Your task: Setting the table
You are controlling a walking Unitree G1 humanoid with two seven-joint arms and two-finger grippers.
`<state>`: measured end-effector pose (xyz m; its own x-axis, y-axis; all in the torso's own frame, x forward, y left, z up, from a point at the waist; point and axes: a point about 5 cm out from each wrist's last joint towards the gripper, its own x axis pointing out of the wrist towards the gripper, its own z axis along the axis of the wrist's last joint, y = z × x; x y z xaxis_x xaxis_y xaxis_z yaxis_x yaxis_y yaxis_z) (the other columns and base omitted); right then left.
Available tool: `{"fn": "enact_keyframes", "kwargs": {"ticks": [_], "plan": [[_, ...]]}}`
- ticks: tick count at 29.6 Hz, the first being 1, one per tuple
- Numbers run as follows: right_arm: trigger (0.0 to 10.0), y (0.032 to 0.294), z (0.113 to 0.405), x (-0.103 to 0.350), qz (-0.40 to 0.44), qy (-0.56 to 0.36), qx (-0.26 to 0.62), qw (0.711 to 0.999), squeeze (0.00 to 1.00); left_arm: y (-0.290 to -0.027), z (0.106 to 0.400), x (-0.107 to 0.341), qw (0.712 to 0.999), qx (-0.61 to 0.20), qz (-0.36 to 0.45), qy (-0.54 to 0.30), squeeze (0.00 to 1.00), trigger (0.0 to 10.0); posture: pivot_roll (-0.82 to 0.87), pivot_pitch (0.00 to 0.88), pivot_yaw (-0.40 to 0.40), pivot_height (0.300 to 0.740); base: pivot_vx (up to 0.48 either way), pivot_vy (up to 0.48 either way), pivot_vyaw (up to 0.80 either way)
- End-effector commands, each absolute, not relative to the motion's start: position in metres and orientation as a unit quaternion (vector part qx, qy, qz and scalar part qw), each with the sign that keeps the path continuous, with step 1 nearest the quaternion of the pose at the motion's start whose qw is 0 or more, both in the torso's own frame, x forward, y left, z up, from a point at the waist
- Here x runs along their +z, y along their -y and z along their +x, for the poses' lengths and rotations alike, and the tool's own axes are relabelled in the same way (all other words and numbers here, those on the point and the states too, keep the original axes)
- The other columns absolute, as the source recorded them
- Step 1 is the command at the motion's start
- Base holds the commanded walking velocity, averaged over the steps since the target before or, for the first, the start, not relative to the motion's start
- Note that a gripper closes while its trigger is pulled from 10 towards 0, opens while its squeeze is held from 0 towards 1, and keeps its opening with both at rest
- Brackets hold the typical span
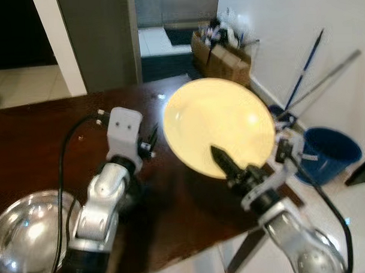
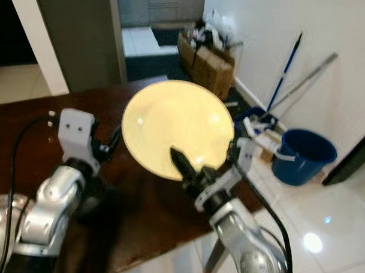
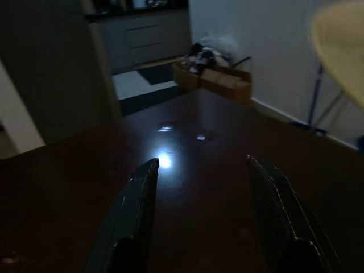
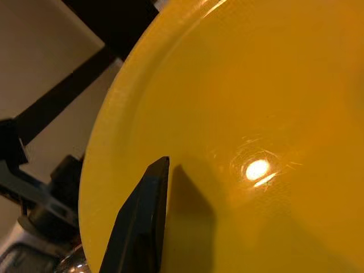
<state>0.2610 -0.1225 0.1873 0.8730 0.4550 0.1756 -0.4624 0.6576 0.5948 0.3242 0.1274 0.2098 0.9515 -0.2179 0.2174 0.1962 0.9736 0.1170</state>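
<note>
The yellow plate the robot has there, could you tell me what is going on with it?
The right gripper holds the yellow plate by its near rim, tilted up above the right end of the dark wooden table. The left gripper hovers open over the tabletop, holding nothing. A steel bowl sits at the table's near left corner.

I see the steel bowl [image 1: 27, 238] cut off at seven o'clock, and the plate [image 1: 218, 123] hides one right gripper [image 1: 222, 162] finger.

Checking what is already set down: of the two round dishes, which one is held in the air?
The yellow plate, gripped at its near rim by the right gripper above the table edge. The silver bowl sits on the table.
</note>
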Motion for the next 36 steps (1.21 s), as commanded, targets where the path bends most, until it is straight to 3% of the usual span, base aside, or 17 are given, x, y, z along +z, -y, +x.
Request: {"fn": "enact_keyframes", "kwargs": {"ticks": [1, 9, 10, 12, 16, 19, 30, 31, 32, 33, 34, 35, 36], "plan": [[10.0, 0.132, 0.261, 0.182, 0.33, -0.008, 0.234, 0.914, 0.0, -0.127, 0.324, 0.214, 0.984, -0.113, 0.051, 0.125, 0.0, 10.0, -0.12, 0.0, 0.067, 0.74, 0.0, 0.0, 0.0], [10.0, 0.145, 0.267, 0.169, 0.32, -0.04, 0.193, 0.927, 0.0, -0.155, 0.329, 0.225, 0.982, -0.081, 0.107, 0.132, 0.0, 10.0, -0.11, 0.0, 0.071, 0.74, 0.0, 0.0, 0.0], [10.0, 0.149, 0.27, 0.163, 0.308, -0.057, 0.193, 0.93, 0.0, -0.177, 0.331, 0.235, 0.981, -0.059, 0.125, 0.133, 0.0, 10.0, -0.1, 0.0, 0.071, 0.74, 0.0, 0.0, 0.0], [10.0, 0.15, 0.273, 0.157, 0.297, -0.073, 0.205, 0.93, 0.0, -0.193, 0.33, 0.243, 0.98, -0.053, 0.14, 0.133, 0.0, 10.0, -0.08, 0.0, 0.071, 0.74, 0.0, 0.0, 0.0], [10.0, 0.147, 0.275, 0.153, 0.292, -0.09, 0.225, 0.925, 0.0, -0.202, 0.328, 0.249, 0.978, -0.07, 0.152, 0.125, 0.0, 10.0, -0.06, 0.0, 0.072, 0.74, 0.0, 0.0, 0.0], [10.0, 0.142, 0.282, 0.141, 0.27, -0.121, 0.247, 0.923, 0.0, -0.209, 0.317, 0.248, 0.971, -0.131, 0.176, 0.094, 0.0, 10.0, -0.03, 0.0, 0.078, 0.74, 0.0, 0.0, 0.0], [10.0, 0.157, 0.309, 0.125, 0.226, -0.133, 0.223, 0.939, 0.0, -0.206, 0.302, 0.249, 0.959, -0.193, 0.199, 0.064, 0.0, 10.0, 0.02, 0.048, 0.112, 0.74, 0.0, 0.0, 0.0], [10.0, 0.16, 0.312, 0.124, 0.218, -0.132, 0.22, 0.942, 0.09, -0.205, 0.301, 0.25, 0.958, -0.196, 0.199, 0.063, 0.0, 10.0, 0.03, 0.047, 0.115, 0.74, 0.0, 0.0, 0.0], [10.0, 0.162, 0.315, 0.122, 0.212, -0.132, 0.218, 0.943, 0.09, -0.204, 0.3, 0.25, 0.958, -0.198, 0.199, 0.06, 0.0, 10.0, 0.03, 0.047, 0.115, 0.74, 0.0, 0.0, 0.0], [10.0, 0.163, 0.316, 0.121, 0.209, -0.132, 0.216, 0.944, 0.39, -0.204, 0.3, 0.251, 0.958, -0.199, 0.198, 0.059, 0.0, 10.0, 0.03, 0.045, 0.117, 0.74, 0.0, 0.0, 0.0], [10.0, 0.165, 0.318, 0.121, 0.206, -0.13, 0.212, 0.946, 0.39, -0.204, 0.299, 0.251, 0.959, -0.198, 0.196, 0.059, 0.0, 10.0, 0.03, 0.045, 0.117, 0.74, 0.0, 0.0, 0.0], [10.0, 0.166, 0.319, 0.121, 0.205, -0.129, 0.21, 0.947, 0.64, -0.204, 0.299, 0.251, 0.959, -0.198, 0.195, 0.059, 0.0, 10.0, 0.03, 0.044, 0.117, 0.74, 0.0, 0.0, 0.0], [10.0, 0.167, 0.32, 0.121, 0.205, -0.127, 0.209, 0.948, 0.81, -0.203, 0.299, 0.252, 0.959, -0.198, 0.194, 0.058, 0.0, 10.0, 0.03, 0.044, 0.117, 0.74, 0.0, 0.0, 0.0]]}}
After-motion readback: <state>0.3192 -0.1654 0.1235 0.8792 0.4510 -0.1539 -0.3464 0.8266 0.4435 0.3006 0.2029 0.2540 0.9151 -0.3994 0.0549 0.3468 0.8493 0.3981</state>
